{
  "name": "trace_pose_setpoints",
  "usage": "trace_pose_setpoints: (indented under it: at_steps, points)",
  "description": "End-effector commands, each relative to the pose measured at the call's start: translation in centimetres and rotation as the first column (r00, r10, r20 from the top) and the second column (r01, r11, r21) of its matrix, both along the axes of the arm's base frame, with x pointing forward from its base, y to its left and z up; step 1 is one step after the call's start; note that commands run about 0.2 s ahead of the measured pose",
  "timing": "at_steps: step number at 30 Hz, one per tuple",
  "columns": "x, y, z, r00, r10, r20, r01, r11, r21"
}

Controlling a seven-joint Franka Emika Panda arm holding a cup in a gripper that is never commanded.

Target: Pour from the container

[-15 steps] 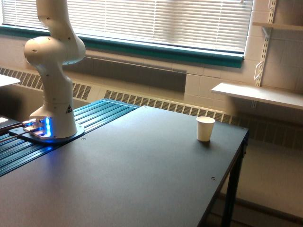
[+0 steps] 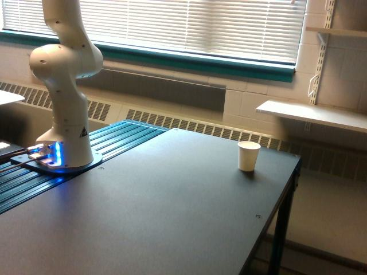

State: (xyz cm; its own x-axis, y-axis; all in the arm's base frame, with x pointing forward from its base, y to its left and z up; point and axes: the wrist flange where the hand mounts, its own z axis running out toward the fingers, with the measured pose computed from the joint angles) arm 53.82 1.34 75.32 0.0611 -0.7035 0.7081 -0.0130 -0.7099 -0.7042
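Tabletop (image 2: 172, 212), dark and bare in the foreground, carries a white paper cup (image 2: 248, 156) upright near its far edge on the exterior view's right. Farther left, the robot arm (image 2: 64, 80) rises upright from its blue-lit base (image 2: 54, 157), leaving the frame at the top; the gripper and the glass container lie outside the view.

Robot arm (image 2: 64, 86): smooth white plastic housing, semi-gloss, soft highlights on rounded joints. Base plate (image 2: 63, 166): dark, w/ blue glow on its surface. Table (image 2: 172, 217): dark matt top, smooth, faint sheen fr. window light; small screw heads visible. Ribbed panel (image 2: 109, 143): grooved metal-looking surface, teal sheen. Paper cup (image 2: 248, 156): white, opaque, matt. Blinds (image 2: 189, 26): white slats, smooth. Wall shelf (image 2: 312, 114): pale, matt.
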Motion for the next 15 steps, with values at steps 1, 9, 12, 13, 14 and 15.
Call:
trace_pose_setpoints:
  at_steps: [1,9,12,13,14,15]
  points:
    - [0.9,0.3,-5.7,0.980,0.047,-0.192,-0.039,0.998,0.044]
    - [0.2,3.0,-12.0,0.907,0.174,-0.383,-0.111,0.977,0.182]
    - [-0.4,4.4,-13.7,0.879,0.221,-0.422,-0.120,0.960,0.252]
    - [-0.6,4.7,-14.1,0.876,0.230,-0.425,-0.122,0.957,0.265]
    - [-0.9,5.0,-14.5,0.872,0.238,-0.429,-0.121,0.952,0.283]
    - [-1.1,5.4,-15.0,0.865,0.249,-0.436,-0.118,0.945,0.306]
